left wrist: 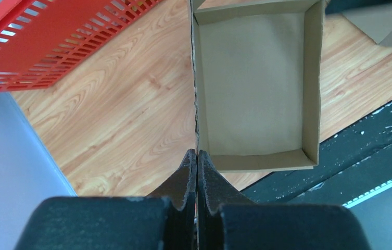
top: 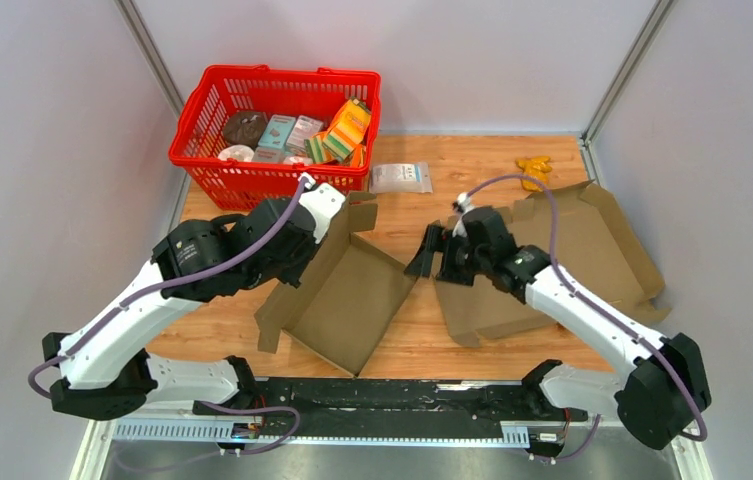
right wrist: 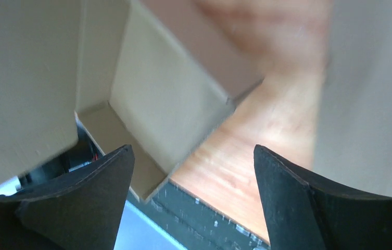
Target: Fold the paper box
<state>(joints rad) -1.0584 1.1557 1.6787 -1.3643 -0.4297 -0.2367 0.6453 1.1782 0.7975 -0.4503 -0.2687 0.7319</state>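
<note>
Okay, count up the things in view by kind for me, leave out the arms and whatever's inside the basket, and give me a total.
Cardboard: 2, a part-folded box and a flat sheet
Red basket: 1
White packet: 1
Yellow item: 1
Total: 5

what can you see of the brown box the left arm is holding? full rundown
The paper box is plain brown cardboard, a shallow rectangular tray with four low walls folded up and nothing inside. It lies over the wooden table between the arms, skewed to the table's edge. The left gripper is shut on the raised lid panel's edge. The right gripper is open near the opposite corner; contact cannot be told.
</note>
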